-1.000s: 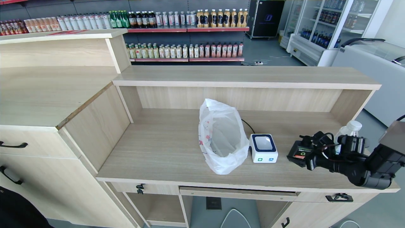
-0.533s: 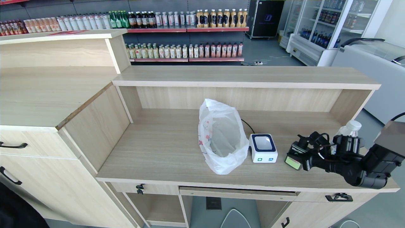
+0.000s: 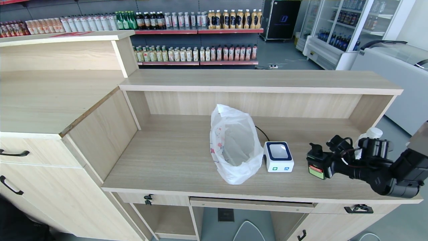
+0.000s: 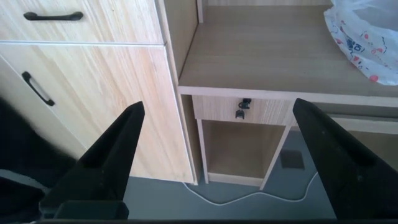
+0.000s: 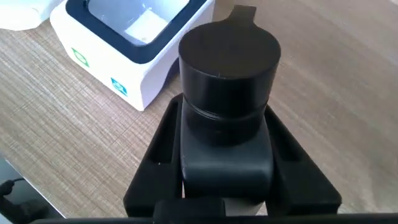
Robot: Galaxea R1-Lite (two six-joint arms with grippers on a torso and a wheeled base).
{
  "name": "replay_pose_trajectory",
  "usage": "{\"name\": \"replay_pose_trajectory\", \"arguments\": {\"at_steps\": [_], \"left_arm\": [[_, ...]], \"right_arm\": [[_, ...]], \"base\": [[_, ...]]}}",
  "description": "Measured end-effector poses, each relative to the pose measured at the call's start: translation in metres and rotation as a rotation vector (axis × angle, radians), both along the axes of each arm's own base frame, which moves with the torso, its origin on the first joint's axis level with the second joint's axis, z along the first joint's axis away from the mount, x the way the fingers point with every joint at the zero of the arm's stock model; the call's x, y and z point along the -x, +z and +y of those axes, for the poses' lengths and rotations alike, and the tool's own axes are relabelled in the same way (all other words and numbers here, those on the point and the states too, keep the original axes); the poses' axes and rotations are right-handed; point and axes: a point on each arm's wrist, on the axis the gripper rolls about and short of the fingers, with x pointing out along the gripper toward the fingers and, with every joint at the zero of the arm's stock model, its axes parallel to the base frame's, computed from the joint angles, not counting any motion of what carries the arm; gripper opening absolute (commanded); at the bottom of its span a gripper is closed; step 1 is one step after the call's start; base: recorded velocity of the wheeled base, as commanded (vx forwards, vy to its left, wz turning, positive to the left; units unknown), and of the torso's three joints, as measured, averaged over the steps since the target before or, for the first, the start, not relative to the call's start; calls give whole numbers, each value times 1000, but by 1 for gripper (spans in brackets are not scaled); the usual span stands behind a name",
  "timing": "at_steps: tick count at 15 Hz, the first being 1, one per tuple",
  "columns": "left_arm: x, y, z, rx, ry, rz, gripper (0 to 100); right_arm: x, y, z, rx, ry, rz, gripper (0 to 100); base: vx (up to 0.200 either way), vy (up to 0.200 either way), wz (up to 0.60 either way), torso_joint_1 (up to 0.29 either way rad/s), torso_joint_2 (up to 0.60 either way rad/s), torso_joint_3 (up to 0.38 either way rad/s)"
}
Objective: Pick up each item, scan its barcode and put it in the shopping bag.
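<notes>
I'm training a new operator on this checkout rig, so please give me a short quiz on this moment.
1. True or false: the scanner stands on the robot's left of the shopping bag.
2. What does the right gripper hold? A) a red apple B) a black-lidded container C) nothing
3. Fill in: the left gripper is ____.
Key: 1 false; 2 B; 3 open.

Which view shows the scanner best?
The head view: the whole scanner stands clear beside the bag. The right wrist view gives it close but cropped, partly behind the held item. The left wrist view faces the cabinet.
</notes>
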Motion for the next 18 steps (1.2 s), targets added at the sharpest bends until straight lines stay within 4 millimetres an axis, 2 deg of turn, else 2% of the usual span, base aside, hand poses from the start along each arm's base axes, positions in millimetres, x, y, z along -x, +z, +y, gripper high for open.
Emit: {"name": "replay_pose_trajectory", "arguments": {"at_steps": [3,5,7,10,13,15,18], "left_arm": [[0,0,0,0,0,0,100],[0,0,0,0,0,0,100],[0,0,0,0,0,0,100],[0,0,0,0,0,0,100],[0,0,0,0,0,0,100],[0,0,0,0,0,0,100],[0,0,0,0,0,0,100]], "right_arm": [[30,55,-1,106,11,-151,0],[55,102,0,227,14,-338,0],[78,137,5,367,22,-507,0],[103,163,27,500,98,-635,0],[121,187,53,724,197,-841,0],[135,207,75,919,279,-1103,0],[162,223,123,1045,438,-1489,0]], "base": [[0,0,0,0,0,0],[0,0,0,0,0,0],[0,0,0,0,0,0],[0,0,0,0,0,0],[0,0,0,0,0,0],[0,0,0,0,0,0],[0,0,0,0,0,0]]}}
